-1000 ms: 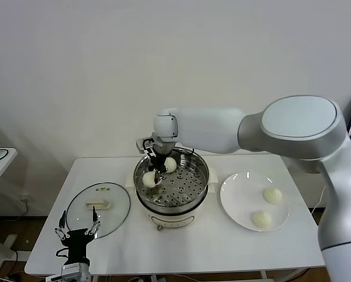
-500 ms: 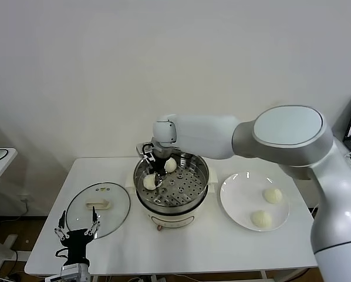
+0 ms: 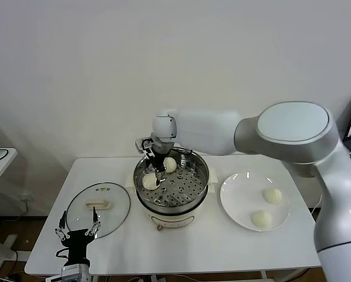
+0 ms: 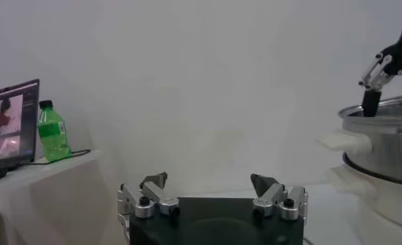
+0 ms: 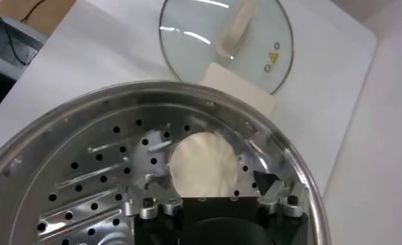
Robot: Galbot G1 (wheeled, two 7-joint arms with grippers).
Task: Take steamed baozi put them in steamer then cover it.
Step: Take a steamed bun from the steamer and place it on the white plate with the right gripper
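1. Steamer – steel pot on a white base, at the middle of the table; its perforated tray holds two baozi, one on the left and one farther back.
2. Right gripper – reaches into the steamer from above, over the left baozi; the right wrist view shows its jaws spread wide, the fingertips to either side of that baozi, which lies on the tray and is not gripped.
3. Plate – right of the steamer, carrying two more baozi, one toward the back and one nearer the front.
4. Cover – glass lid lying flat on the table, left of the steamer, handle up.
5. Left gripper – low at the table's front-left edge, just before the cover; jaws wide apart, empty.
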